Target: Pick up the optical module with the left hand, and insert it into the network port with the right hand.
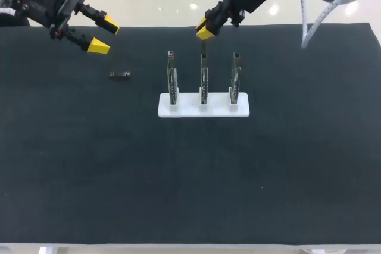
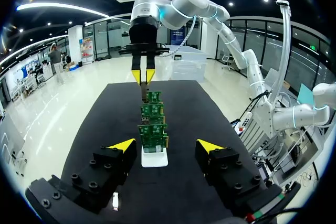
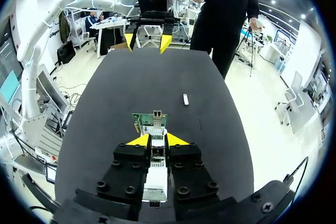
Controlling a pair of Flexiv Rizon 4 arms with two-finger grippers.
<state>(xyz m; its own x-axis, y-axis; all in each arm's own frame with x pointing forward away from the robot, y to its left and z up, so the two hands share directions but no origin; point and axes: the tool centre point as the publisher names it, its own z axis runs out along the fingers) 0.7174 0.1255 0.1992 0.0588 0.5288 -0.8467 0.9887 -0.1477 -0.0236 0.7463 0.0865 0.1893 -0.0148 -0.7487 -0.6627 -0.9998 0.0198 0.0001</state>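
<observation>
A module (image 3: pixel 156 174) was clamped between the right jaws, which were nearly together. It was held just above the top of the middle board (image 1: pixel 203 81) of three standing upright in a white holder (image 1: pixel 203 110), with a port (image 3: pixel 156 114) on the board edge just ahead of the yellow tips. A second module (image 1: pixel 119 75) lay flat on the dark surface (image 1: pixel 190 176), left of the holder and apart from it. The left jaws stood wide apart above the far left of the surface, near that second module but not touching it.
</observation>
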